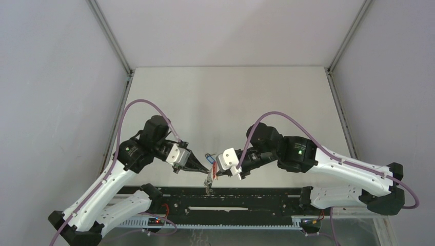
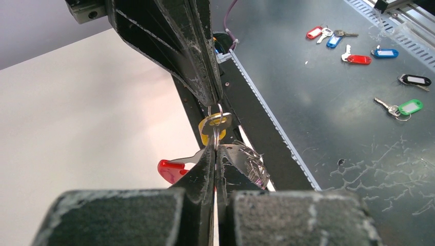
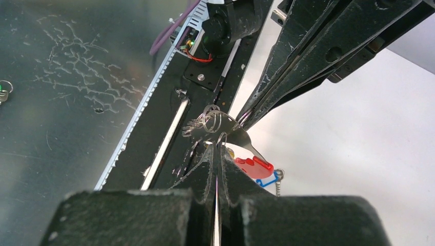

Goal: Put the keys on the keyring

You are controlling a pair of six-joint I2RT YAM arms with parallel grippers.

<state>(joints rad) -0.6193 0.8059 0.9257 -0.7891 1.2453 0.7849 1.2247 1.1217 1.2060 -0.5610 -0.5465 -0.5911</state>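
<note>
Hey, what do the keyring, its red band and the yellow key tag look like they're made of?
Keyring: bare metal, probably steel; grey, shiny, with mirror glints. Red band: likely glossy plastic; saturated colour, soft highlight. Yellow key tag: probably plastic, opaque and smooth, mostly hidden.

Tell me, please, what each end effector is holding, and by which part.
The left end effector pinches the keyring by its grey metal edge; the right end effector seems to pinch the yellow key by its small wire ring.
</note>
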